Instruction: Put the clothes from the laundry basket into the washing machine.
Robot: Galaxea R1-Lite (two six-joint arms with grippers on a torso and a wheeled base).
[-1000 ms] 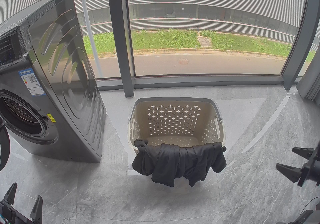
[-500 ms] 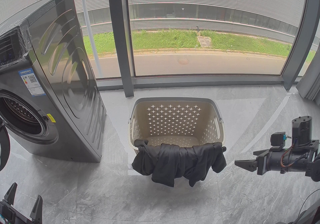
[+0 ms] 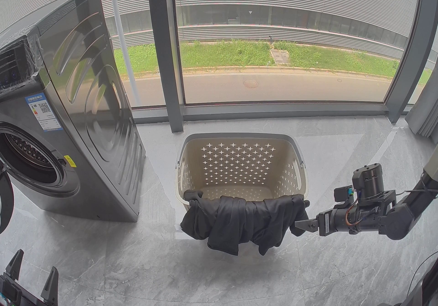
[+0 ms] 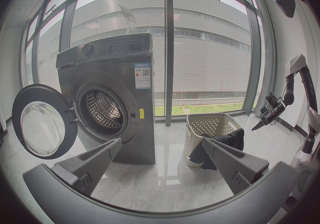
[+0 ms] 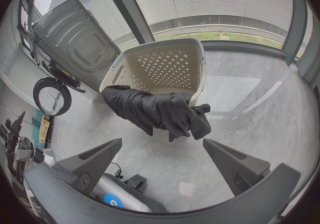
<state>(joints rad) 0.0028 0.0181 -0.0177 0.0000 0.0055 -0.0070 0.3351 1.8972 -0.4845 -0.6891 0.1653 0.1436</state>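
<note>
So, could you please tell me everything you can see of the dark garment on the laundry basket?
The dark garment is black, soft, matte cloth, bunched into thick wrinkled folds. It lies draped over the near rim of the cream laundry basket, along nearly the whole edge, most of it hanging down the outside wall. Whether its lowest folds reach the floor cannot be told. The open right gripper sits close by its right end; contact cannot be told.

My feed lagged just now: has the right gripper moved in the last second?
Yes. The right gripper has come leftward in the head view toward the laundry basket, nearly reaching the black clothes.
</note>
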